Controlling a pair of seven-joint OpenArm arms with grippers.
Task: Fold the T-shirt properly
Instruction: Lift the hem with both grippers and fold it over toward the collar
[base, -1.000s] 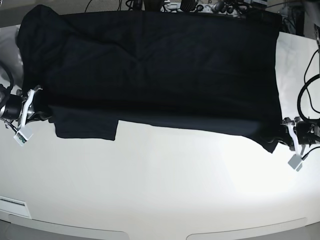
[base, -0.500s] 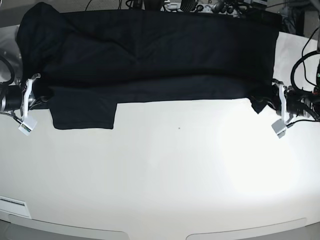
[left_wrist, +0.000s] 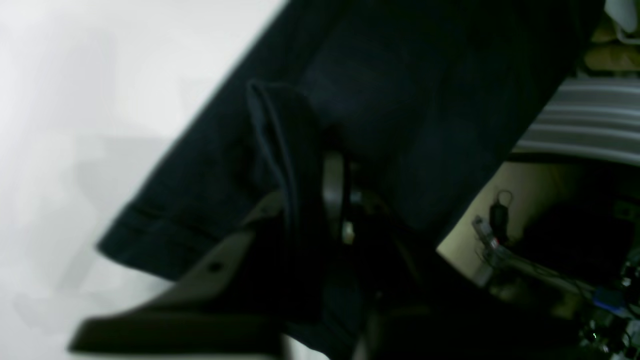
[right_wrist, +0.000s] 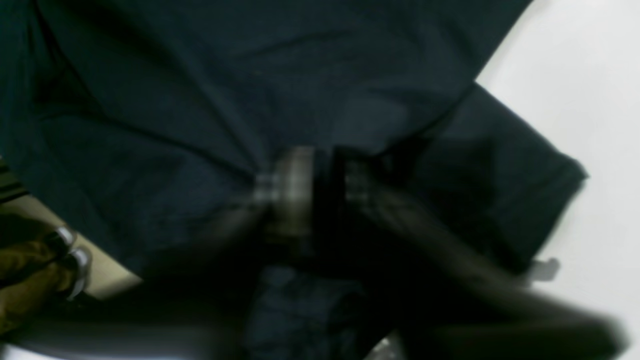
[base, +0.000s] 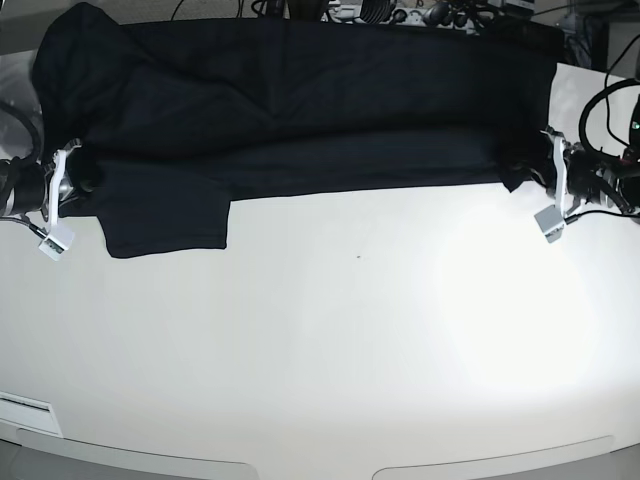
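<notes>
On the white table (base: 330, 340), your base view shows the T-shirt (base: 300, 110) stretched wide across the far half, its lower edge folded up into a long straight band, with 1 sleeve (base: 165, 215) sticking out toward you near that view's left end. The right gripper (base: 72, 180) sits at the cloth's left edge in that view, and the left gripper (base: 535, 178) sits at the opposite edge, each touching the fabric. From this distance you cannot tell how far either pair of jaws stands apart.

Your left wrist view is dim and soft. The T-shirt (left_wrist: 400, 100) runs diagonally from the top toward the lower left, with a hemmed corner (left_wrist: 135, 240) lying on the table (left_wrist: 75, 100). A narrow fold of cloth (left_wrist: 277, 150) rises between the fingers of the left gripper (left_wrist: 310, 200); a pale finger pad (left_wrist: 334, 185) stands just beside it. Whether the pad presses that fold or has let go, you cannot tell.

Your right wrist view is badly blurred. The T-shirt (right_wrist: 200, 90) fills most of it, with the sleeve (right_wrist: 510, 180) spreading onto the table (right_wrist: 590, 75) at right. The right gripper (right_wrist: 320, 190) shows as 2 smeared fingertips with dark cloth between them; you cannot tell whether they pinch it.
</notes>
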